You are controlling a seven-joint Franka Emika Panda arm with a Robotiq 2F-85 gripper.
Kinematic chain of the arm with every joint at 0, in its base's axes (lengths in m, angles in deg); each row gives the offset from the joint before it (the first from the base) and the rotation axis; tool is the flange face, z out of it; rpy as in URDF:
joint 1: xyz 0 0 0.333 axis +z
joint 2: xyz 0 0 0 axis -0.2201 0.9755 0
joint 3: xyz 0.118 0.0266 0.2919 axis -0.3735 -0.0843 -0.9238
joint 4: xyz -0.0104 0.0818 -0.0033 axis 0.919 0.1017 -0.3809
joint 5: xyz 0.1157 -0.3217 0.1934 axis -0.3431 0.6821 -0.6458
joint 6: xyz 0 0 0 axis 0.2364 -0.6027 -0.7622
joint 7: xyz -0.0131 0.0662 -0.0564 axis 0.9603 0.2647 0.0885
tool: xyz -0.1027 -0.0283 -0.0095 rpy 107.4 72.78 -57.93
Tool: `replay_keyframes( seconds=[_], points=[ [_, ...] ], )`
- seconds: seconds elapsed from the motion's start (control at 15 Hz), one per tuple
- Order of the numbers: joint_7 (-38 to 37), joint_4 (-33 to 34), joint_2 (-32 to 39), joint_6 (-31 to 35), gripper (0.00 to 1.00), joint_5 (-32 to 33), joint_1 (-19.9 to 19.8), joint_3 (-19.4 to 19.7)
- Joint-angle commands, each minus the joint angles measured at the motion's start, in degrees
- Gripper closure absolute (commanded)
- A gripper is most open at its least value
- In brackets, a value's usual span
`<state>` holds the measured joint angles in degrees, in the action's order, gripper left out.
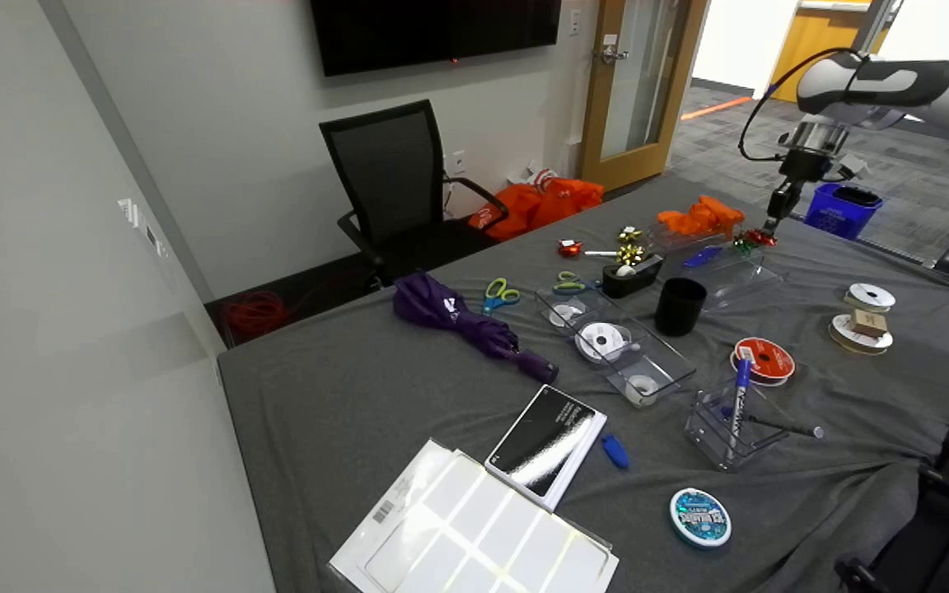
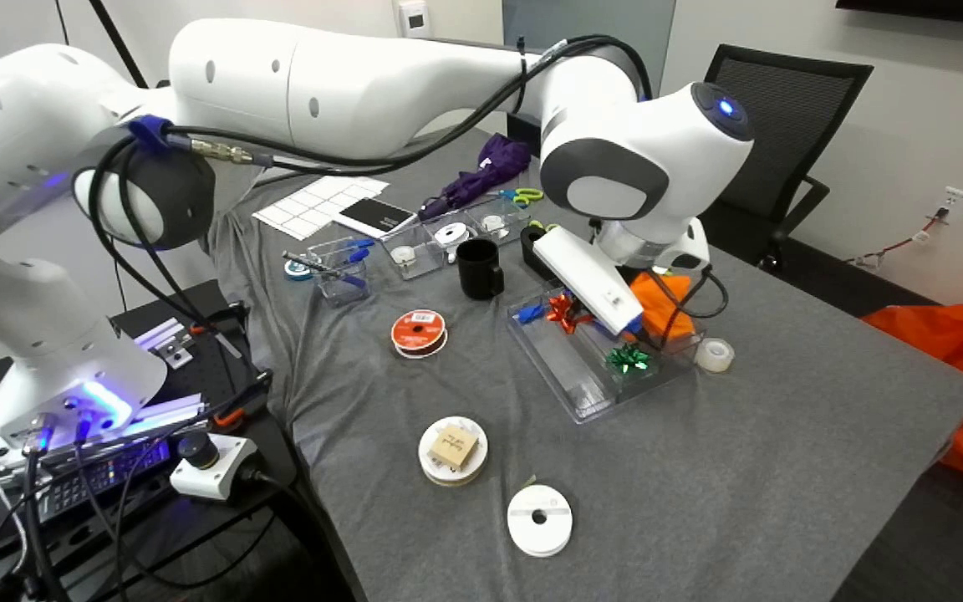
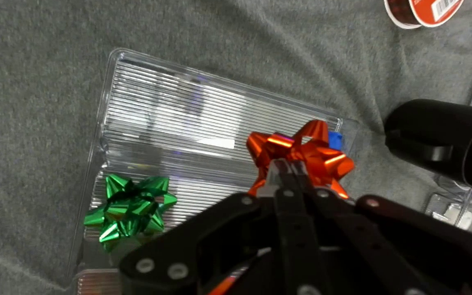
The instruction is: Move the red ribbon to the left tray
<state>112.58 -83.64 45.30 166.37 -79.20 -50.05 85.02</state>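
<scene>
In an exterior view, your gripper (image 1: 769,227) points down over a clear divided tray (image 1: 742,284), red bow (image 1: 761,238) at its tips, green bow (image 1: 743,243) right beside it. Orange bundle (image 1: 701,217) close by. Black mug (image 1: 680,307) and tape dispenser (image 1: 628,281) stand between that tray and the tape tray (image 1: 662,367). Scissors (image 1: 500,294) and purple umbrella (image 1: 462,319) past it; a second red bow (image 1: 570,248) lies near gold bows (image 1: 630,254). Clear caddy (image 1: 709,434) near the tape tray, marker (image 1: 740,399) tilted in it; red spool (image 1: 764,359) nearby.

In an exterior view, your arm (image 2: 348,88) runs across the top and covers your gripper's tips, can't read them there. Red bow shows next to a blue item (image 2: 530,313) at the tray's mug end; green bow sits in the tray, farther along. Tape roll (image 2: 715,355) just outside the tray. White spool (image 2: 539,535) and a tan-edged spool (image 2: 429,445) topped by a small box (image 2: 454,447), well apart from it.

Wrist view: your gripper is pinched on the red bow, fingers (image 3: 287,200) together with foil loops bunched round the tips. Bow covers part of the tray's mug end; whether it touches the tray floor or hangs above, can't tell. Green bow lies at the tray's opposite end, apart from your fingers. Mug just past the tray's end.
</scene>
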Motion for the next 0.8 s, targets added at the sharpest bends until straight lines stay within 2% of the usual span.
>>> replay_keyframes(
  seconds=[0.0,0.4,0.73],
  points=[
    [3.2,-4.1,-3.8,0.9,1.0,1.1,2.2,0.2],
    [6.9,-8.2,-8.2,-0.8,1.0,2.2,7.3,0.3],
    [10.4,-19.1,-13.7,3.5,1.0,2.8,11.7,0.2]
  ],
)
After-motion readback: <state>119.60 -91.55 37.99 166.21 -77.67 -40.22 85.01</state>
